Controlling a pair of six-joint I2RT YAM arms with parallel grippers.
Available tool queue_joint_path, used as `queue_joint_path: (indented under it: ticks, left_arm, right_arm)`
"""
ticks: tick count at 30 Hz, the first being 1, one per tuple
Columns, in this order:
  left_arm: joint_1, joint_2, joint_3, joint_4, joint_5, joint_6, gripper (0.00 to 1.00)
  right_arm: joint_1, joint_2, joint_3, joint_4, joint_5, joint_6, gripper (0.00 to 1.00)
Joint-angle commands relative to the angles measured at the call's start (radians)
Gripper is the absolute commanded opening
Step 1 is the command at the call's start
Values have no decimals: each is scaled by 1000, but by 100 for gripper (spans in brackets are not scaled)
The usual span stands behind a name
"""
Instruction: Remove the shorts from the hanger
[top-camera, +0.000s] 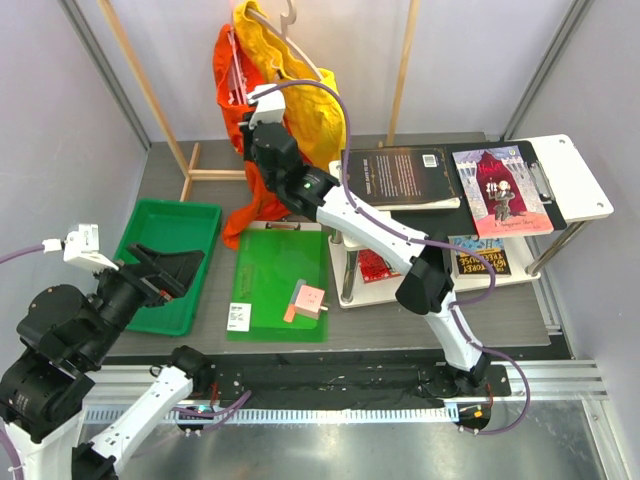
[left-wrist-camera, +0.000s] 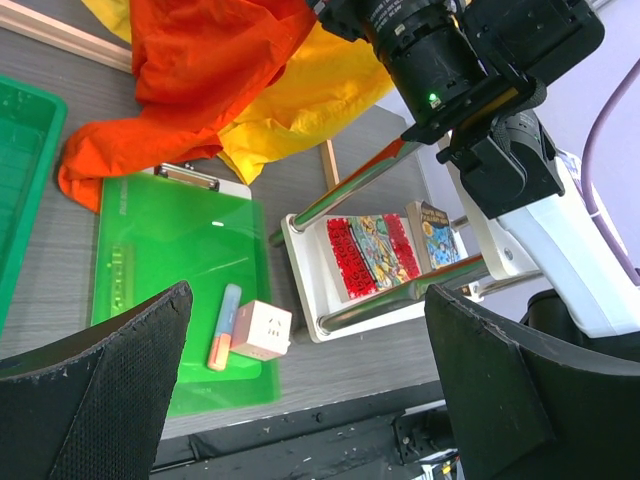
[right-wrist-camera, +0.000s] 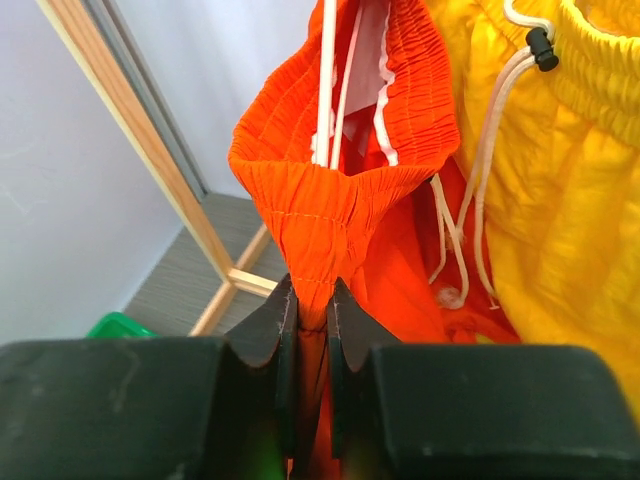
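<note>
Orange shorts (right-wrist-camera: 350, 190) and yellow shorts (right-wrist-camera: 570, 200) are hung on a hanger (top-camera: 289, 20) at the back of the bench (top-camera: 170, 160). The orange waistband is pinched by the right jaws; the left jaws are spread open.

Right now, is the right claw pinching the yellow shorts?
No, the right gripper pinches the orange shorts; the yellow shorts hang beside.

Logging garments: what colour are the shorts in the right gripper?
Orange-red, the soft cloth shorts; clearest in right wrist view.
</note>
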Motion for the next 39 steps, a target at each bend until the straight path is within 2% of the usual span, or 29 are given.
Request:
queue_joint_path:
  ticks: [1,3,9,13,18,21,30,39]
  left_arm:
    - [-1,11,3,43,19,-9,97]
    - [-1,14,12,39,22,-9,97]
    - [-1,19,11,39,24,-12,97]
    - [-1,19,5,45,29,-17,97]
    - [-1,16,8,48,32,-21,97]
    - [-1,13,19,43,29,-20,97]
    - [-1,11,23,42,30,-20,97]
    - [-1,1,22,33,27,-20,97]
  right_arm:
    - [-3,-35,8,120,-32,133,1]
    - [-6,-49,-4,135,-34,189,1]
    - [-7,-125,-131,324,-116,297,1]
    - [-24,-129,-139,346,-121,412,1]
    - [-56,-130,-182,421,-227,567,1]
    - [-61,-150,-226,531,-256,622,1]
    - [-66,-167,-259,707,-331,756,1]
    - [-72,-190,-401,938,-391,993,1]
